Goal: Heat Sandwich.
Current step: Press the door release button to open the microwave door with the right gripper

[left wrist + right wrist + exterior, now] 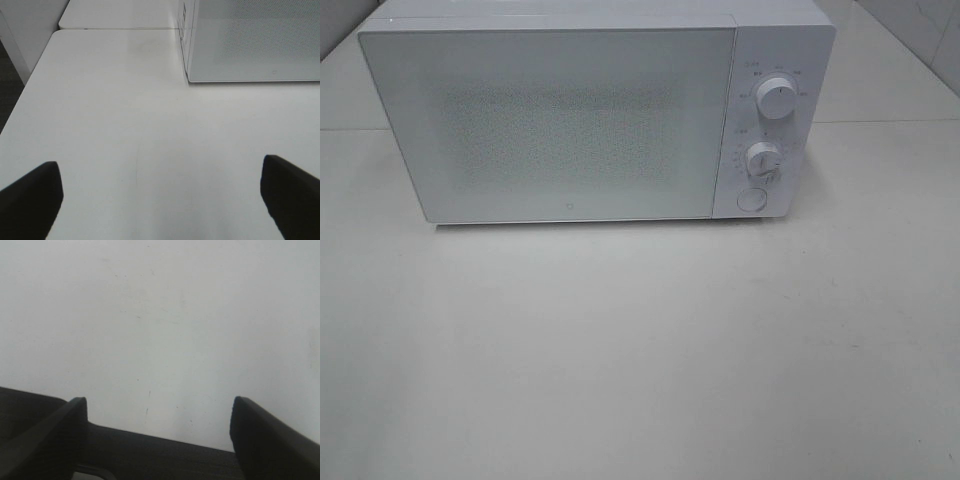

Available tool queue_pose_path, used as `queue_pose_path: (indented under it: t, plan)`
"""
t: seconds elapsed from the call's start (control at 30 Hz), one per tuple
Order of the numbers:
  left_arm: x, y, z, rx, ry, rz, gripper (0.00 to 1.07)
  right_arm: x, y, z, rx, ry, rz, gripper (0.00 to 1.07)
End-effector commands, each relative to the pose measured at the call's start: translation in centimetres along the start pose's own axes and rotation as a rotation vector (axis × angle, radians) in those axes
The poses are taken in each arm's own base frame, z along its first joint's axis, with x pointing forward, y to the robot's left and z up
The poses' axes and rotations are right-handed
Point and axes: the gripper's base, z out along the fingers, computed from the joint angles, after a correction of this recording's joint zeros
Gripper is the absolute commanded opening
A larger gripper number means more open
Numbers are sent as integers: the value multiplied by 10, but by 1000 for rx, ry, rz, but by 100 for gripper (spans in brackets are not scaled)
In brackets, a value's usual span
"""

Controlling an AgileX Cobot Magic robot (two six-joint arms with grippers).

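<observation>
microwave point(570, 120) sits closed on the table point(640, 350). no sandwich shows in any view, so progress is unclear. left gripper point(161, 200) and right gripper point(160, 440) gape wide, both empty.

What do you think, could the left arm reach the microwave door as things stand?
Probably yes. The left gripper is open and empty, and only table surface shows between its fingers and the closed microwave door, so nothing seems to block the way.
</observation>
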Motion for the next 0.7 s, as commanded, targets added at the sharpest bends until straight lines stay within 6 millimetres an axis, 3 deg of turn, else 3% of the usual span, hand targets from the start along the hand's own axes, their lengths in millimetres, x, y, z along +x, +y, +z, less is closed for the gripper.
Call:
queue_pose_path:
  t: [0.03,0.5,0.7]
  plan:
    - [2,-1,-3,-1,-27,-2,101,15,-4,-1,31,-31,23,76]
    - [2,-1,-3,-1,-27,-2,101,56,-5,-12,96,-369,136,76]
    - [2,-1,-3,-1,-27,-2,101,63,-3,-17,127,-420,150,76]
